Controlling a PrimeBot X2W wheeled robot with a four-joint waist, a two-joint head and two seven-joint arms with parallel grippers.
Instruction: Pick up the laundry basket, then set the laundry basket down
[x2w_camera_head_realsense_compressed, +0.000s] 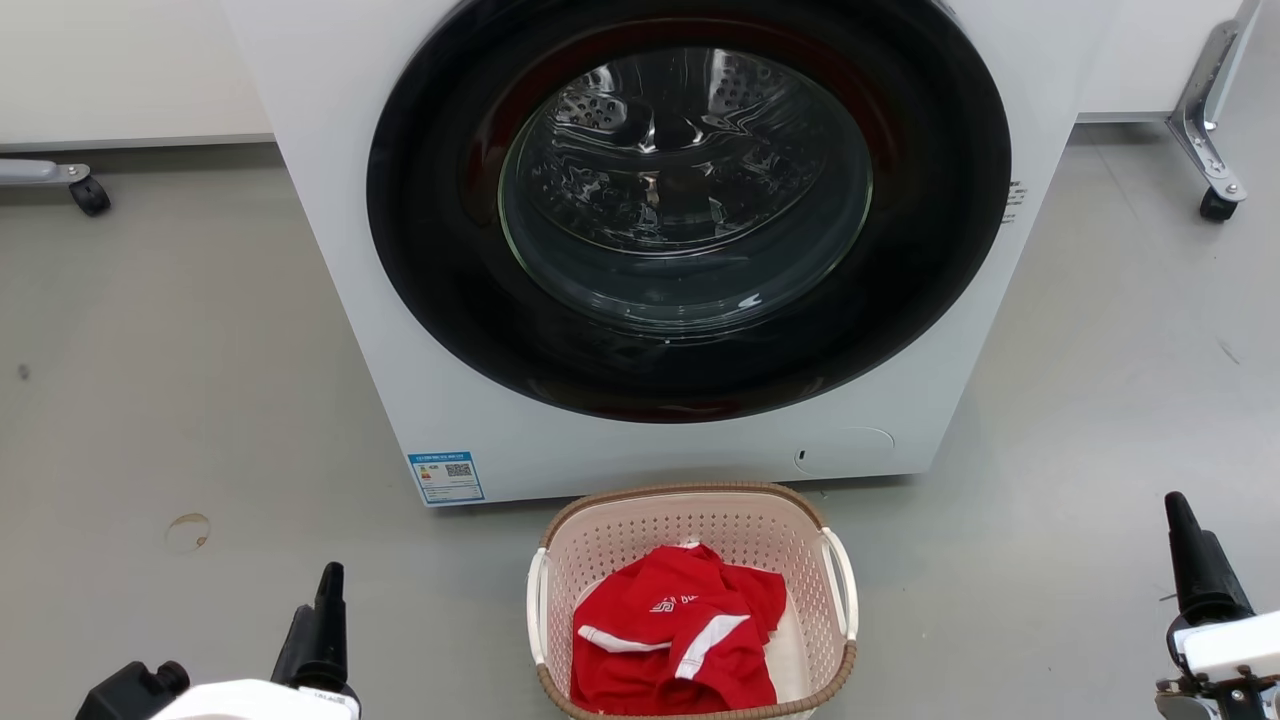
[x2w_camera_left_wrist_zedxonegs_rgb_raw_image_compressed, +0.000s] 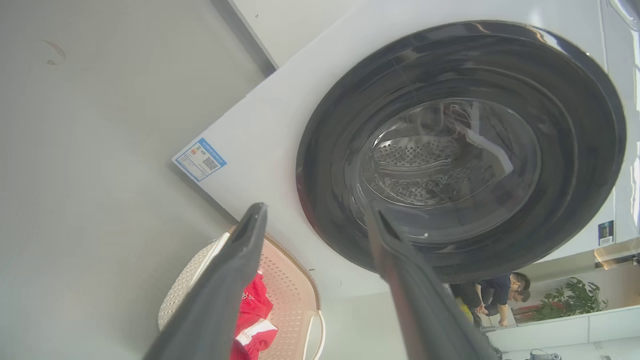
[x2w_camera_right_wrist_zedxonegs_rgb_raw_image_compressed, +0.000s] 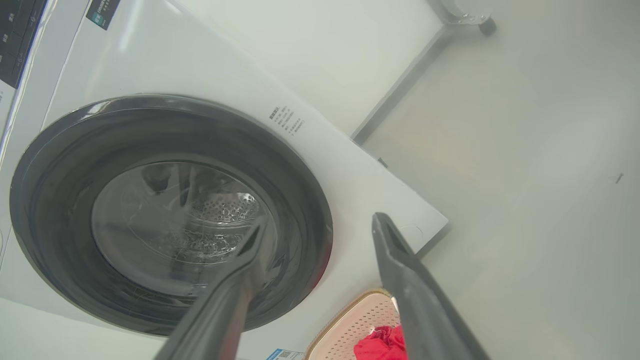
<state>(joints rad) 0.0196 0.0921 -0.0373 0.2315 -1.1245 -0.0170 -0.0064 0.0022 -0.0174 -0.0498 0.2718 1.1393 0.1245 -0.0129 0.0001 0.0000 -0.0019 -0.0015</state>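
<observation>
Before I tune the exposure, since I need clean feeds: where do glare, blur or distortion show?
Head view: sharp, with bright reflections on the washer door glass. Left wrist view: left tool soft up close, door bowed and tilted. Right wrist view: right tool blurred, picture hazy, floor washed out.

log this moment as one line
stage: not yet lifted | laundry basket: on floor before washer, red garment inside | left gripper: open, empty | right gripper: open, empty

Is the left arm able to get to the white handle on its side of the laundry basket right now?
Probably yes. The left gripper is open, beside the laundry basket, and just floor lies between it and the near white handle.
</observation>
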